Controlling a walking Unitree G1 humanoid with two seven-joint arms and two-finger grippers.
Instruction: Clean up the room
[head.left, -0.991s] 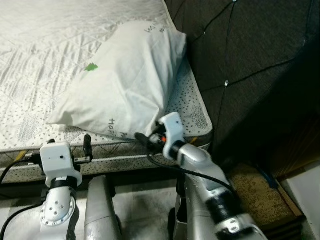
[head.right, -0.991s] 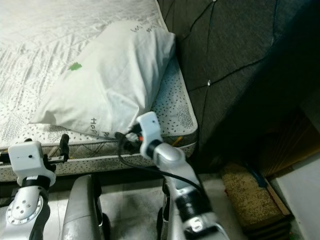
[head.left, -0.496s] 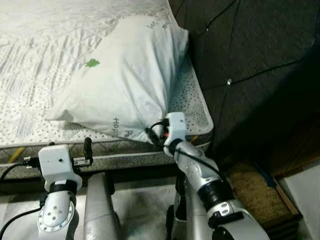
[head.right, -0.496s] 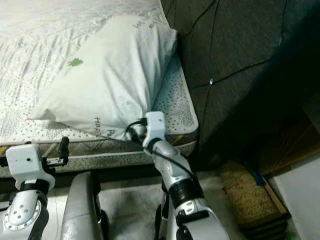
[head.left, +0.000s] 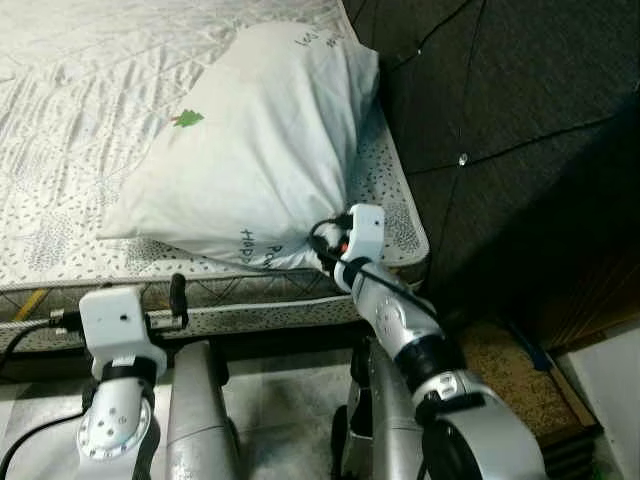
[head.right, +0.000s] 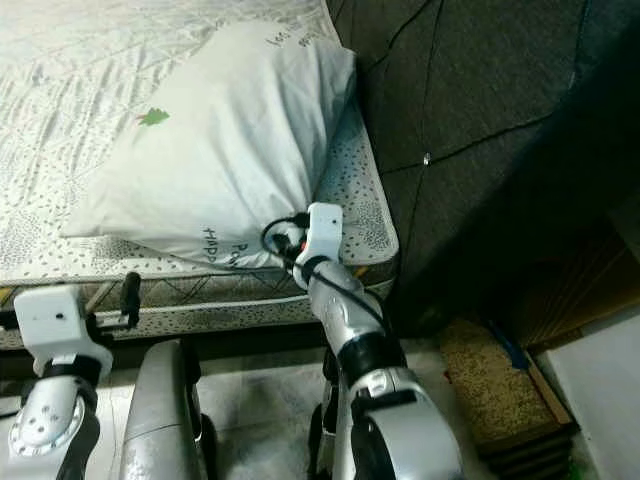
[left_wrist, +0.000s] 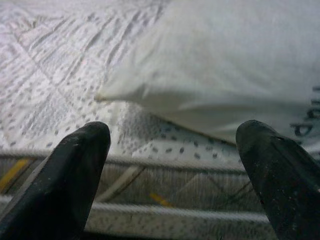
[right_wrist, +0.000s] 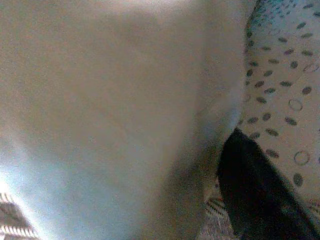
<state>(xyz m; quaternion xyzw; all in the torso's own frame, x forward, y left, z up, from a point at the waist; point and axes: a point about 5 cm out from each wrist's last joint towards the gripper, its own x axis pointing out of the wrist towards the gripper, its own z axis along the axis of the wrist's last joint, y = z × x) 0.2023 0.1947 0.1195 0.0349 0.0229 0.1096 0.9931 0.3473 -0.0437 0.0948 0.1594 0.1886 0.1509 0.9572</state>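
Right hand (head.left: 325, 243) pressed into pillow (head.left: 250, 150) (grip unclear); left hand (left_wrist: 175, 165) spread, headboard (head.left: 500, 120) beside

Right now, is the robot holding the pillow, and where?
The right gripper is pressed against the pillow at its near corner; an actual grip cannot be told. The left gripper is open, holding nothing.

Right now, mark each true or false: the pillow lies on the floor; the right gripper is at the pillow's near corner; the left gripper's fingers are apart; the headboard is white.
1. The pillow lies on the floor: false. It lies on the mattress, beside the headboard.
2. The right gripper is at the pillow's near corner: true.
3. The left gripper has its fingers apart: true; it is short of the pillow, holding nothing.
4. The headboard is white: false. It is dark and tufted.
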